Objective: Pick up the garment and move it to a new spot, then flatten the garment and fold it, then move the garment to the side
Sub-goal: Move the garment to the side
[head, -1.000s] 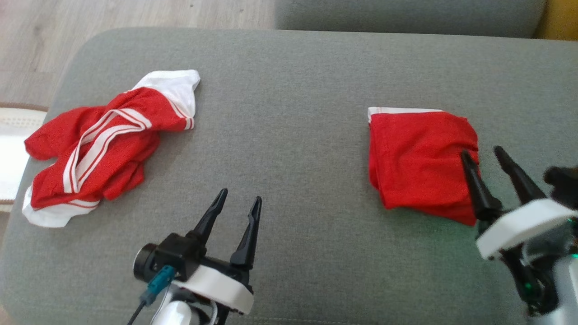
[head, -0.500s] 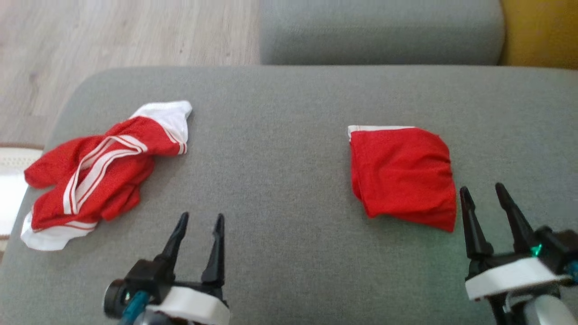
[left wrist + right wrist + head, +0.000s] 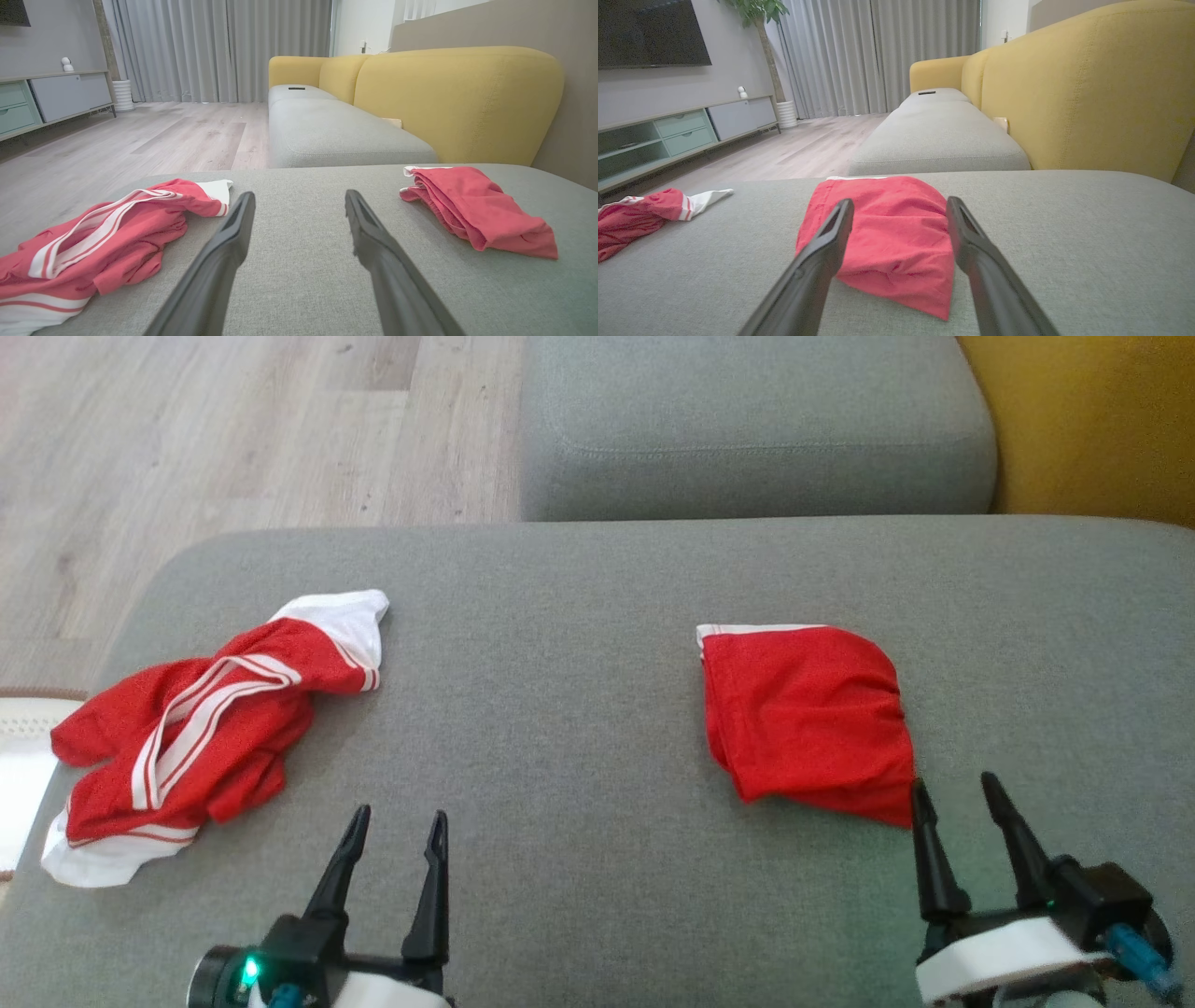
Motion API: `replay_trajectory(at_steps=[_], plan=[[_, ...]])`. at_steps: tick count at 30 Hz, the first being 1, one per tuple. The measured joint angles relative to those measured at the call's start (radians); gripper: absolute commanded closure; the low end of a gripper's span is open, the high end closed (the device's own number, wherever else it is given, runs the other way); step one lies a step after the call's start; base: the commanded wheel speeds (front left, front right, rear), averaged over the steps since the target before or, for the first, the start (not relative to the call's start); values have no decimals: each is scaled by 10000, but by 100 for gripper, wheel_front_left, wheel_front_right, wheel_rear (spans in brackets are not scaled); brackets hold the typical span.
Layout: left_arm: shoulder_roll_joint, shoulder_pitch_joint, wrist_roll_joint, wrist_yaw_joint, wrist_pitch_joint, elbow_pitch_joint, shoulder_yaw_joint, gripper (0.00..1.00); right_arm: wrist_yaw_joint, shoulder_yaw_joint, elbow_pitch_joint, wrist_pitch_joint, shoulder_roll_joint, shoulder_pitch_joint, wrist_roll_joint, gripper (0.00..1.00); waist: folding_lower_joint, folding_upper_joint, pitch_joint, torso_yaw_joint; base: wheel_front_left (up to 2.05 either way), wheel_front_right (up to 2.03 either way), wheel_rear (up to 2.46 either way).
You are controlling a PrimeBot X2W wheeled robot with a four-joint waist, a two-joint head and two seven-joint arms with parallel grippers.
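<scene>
Both jaws hang released and empty. The crumpled garment (image 3: pixel 196 728) lies at the left of frame, the folded garment (image 3: pixel 808 719) right of centre. My right jaws sit just beside its corner and could snag it, undoing the fold.

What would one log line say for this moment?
folded garment on right | crumpled garment on left | left gripper open, empty | right gripper open, empty

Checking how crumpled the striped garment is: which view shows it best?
The head view: the whole striped garment lies in sight from above, stripes and white ends clear. The left wrist view sees it low and cropped at the edge; the right wrist view catches one end.
</scene>
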State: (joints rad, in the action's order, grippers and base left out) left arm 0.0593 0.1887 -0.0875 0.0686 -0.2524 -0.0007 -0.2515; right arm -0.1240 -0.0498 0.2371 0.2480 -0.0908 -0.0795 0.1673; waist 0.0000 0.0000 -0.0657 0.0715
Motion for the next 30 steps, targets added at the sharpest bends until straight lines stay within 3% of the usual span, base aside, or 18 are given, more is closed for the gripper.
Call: replay_trajectory(at_steps=[30], plan=[[-10, 152, 334, -159, 0, 393, 15, 0, 0, -67, 42, 0, 267, -413, -284, 0, 0, 0, -277, -54, 0, 0, 0]])
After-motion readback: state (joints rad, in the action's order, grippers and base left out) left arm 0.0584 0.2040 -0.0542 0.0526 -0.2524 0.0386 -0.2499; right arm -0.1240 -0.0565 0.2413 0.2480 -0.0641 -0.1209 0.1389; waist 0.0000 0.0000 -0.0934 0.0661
